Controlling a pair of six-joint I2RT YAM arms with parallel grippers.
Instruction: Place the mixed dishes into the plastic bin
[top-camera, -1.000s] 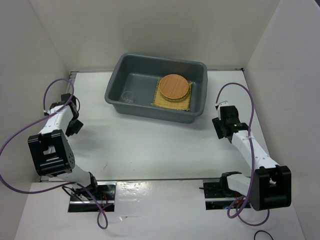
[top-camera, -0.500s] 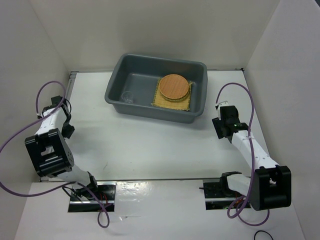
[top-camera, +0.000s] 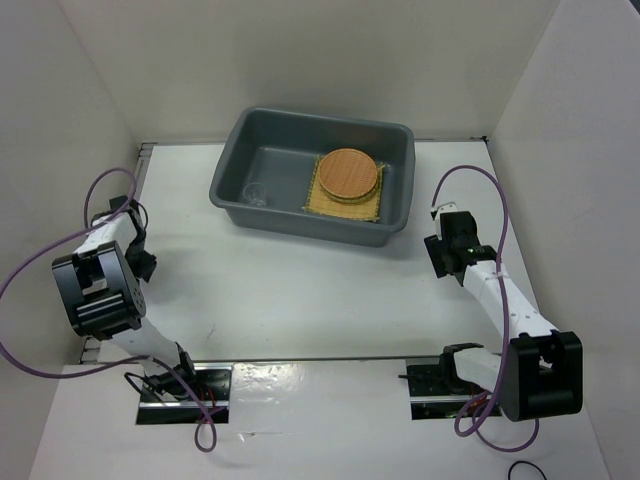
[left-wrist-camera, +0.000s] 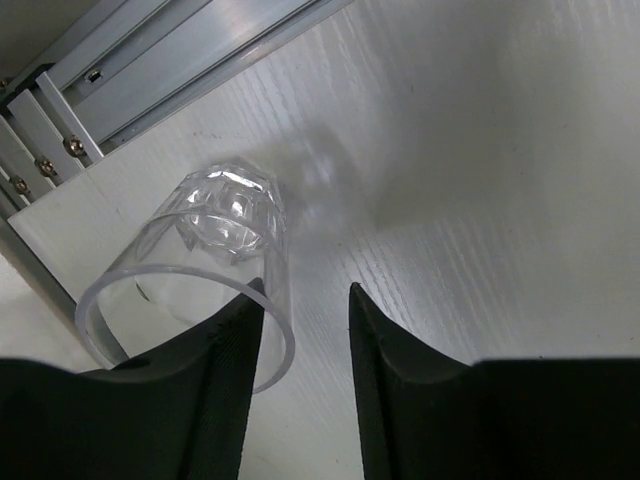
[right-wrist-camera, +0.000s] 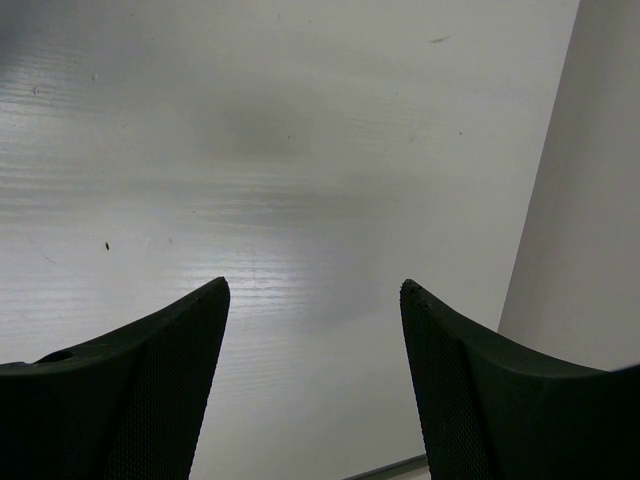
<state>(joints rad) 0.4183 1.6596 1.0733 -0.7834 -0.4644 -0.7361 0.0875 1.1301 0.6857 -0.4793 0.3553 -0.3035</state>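
Note:
The dark grey plastic bin (top-camera: 231, 160) stands at the back middle of the table. Inside it a square tan woven plate (top-camera: 322, 203) lies with a round orange-brown plate (top-camera: 349, 173) on top, and a small clear cup (top-camera: 252, 193) sits in its left half. I cannot make out a smaller round woven plate. Another clear cup (left-wrist-camera: 215, 250) stands upright by the table's left rail. My left gripper (left-wrist-camera: 306, 290) is open, its left finger (left-wrist-camera: 225, 380) at the cup's mouth, the rim's right edge between the jaws. My right gripper (right-wrist-camera: 313, 285) is open and empty over bare table.
An aluminium rail (left-wrist-camera: 150, 70) runs along the table's left edge just beyond the standing cup. White walls close in the left, back and right sides. My left gripper (top-camera: 143, 262) is near the left wall and my right gripper (top-camera: 441, 252) is right of the bin.
My left arm has moved down toward the table. The right arm and the dishes in the bin have not moved.

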